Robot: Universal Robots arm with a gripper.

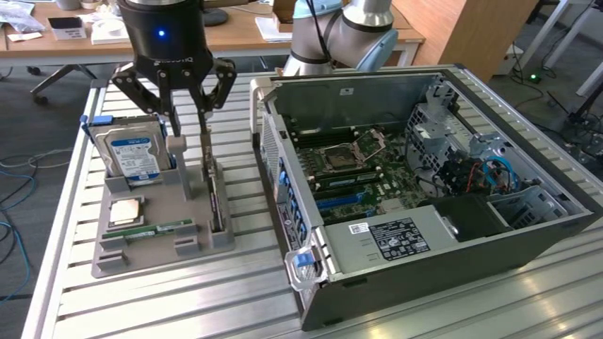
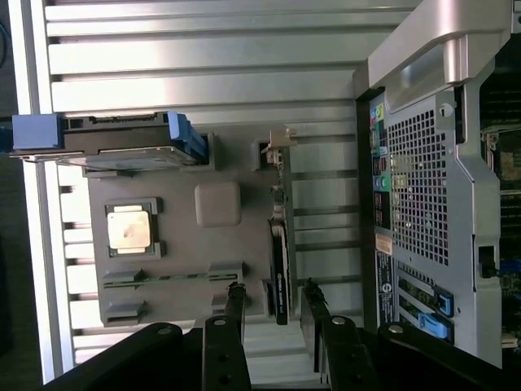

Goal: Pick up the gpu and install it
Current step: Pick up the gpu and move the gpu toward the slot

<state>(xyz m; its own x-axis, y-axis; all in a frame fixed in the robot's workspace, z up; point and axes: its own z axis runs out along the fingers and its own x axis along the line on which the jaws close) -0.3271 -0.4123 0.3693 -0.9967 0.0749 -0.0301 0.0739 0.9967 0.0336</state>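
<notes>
1. One end effector (image 1: 188, 131) hangs over the grey holder tray (image 1: 160, 256). Its two fingers (image 2: 234, 309) are spread apart.
2. One gpu (image 1: 216, 208) stands on its long edge in a slot of the tray, on the side nearest the computer case (image 1: 452, 282). In the wrist view the gpu (image 2: 281, 244) runs up from between the fingertips of the end effector (image 2: 273, 287). A gap shows on each side, so neither finger presses it.
3. One blue-labelled hard drive (image 1: 132, 154) stands upright at the tray's far end, toward the exterior view's left. It is well apart from the gpu.
4. One square processor chip (image 1: 126, 212) lies flat in the tray, and one narrow green memory stick (image 1: 155, 229) lies just beside it.
5. One computer case lies on its side with the panel off and the board inside exposed. It sits on the exterior view's right.
6. A narrow strip of the slatted metal surface (image 1: 188, 296) separates the tray's gpu edge from the case wall (image 2: 423, 179).
7. Wider bare slats lie in front of the tray and along the surface's left edge.
</notes>
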